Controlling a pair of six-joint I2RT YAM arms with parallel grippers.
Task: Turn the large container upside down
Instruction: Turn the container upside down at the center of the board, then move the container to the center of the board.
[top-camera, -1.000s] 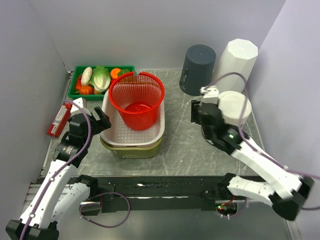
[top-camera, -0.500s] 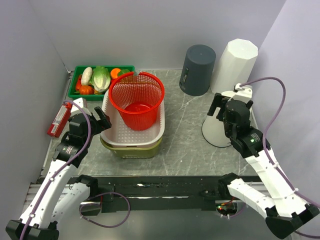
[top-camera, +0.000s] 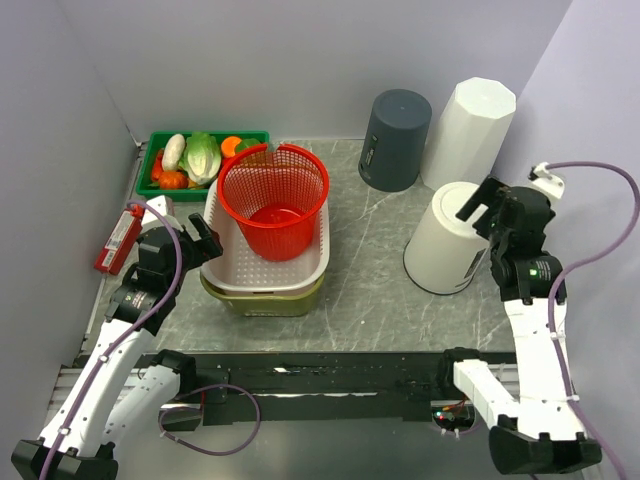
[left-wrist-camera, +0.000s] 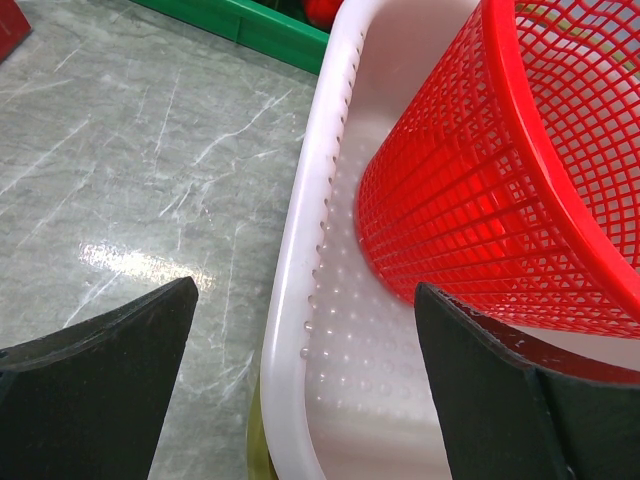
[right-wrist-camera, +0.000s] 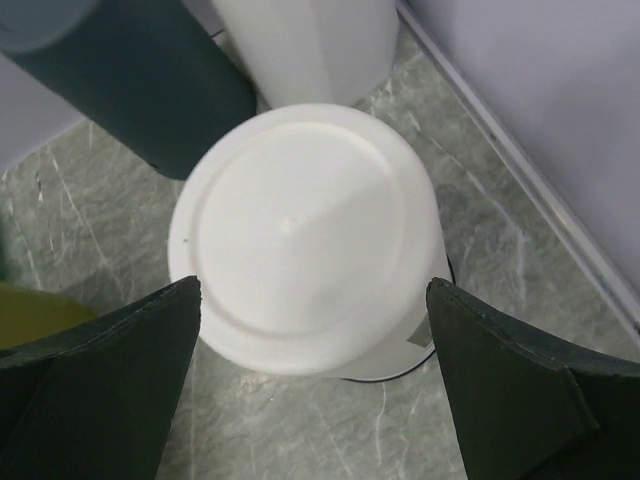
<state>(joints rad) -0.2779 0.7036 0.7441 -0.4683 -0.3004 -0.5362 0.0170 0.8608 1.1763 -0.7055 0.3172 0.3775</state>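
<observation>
The large white bucket (top-camera: 443, 243) stands bottom up on the grey table at the right. In the right wrist view its flat round base (right-wrist-camera: 305, 235) faces the camera. My right gripper (top-camera: 480, 200) is open and empty, just above and to the right of the bucket; its black fingers (right-wrist-camera: 110, 350) are both at the upper right edge of the bucket without touching it. My left gripper (top-camera: 195, 238) is open and empty at the left side of the white perforated basket (left-wrist-camera: 300, 260), its jaws straddling the rim.
A red mesh basket (top-camera: 275, 200) sits in the white basket, which rests on an olive tub (top-camera: 262, 303). A green tray of vegetables (top-camera: 205, 158) is at the back left. A dark grey bin (top-camera: 395, 140) and a tall white container (top-camera: 470, 120) stand behind the bucket. A red item (top-camera: 118, 240) lies at the left.
My right arm has swung from the left of the white bucket over it to its right side. The bucket stays bottom up. The left arm has not moved.
</observation>
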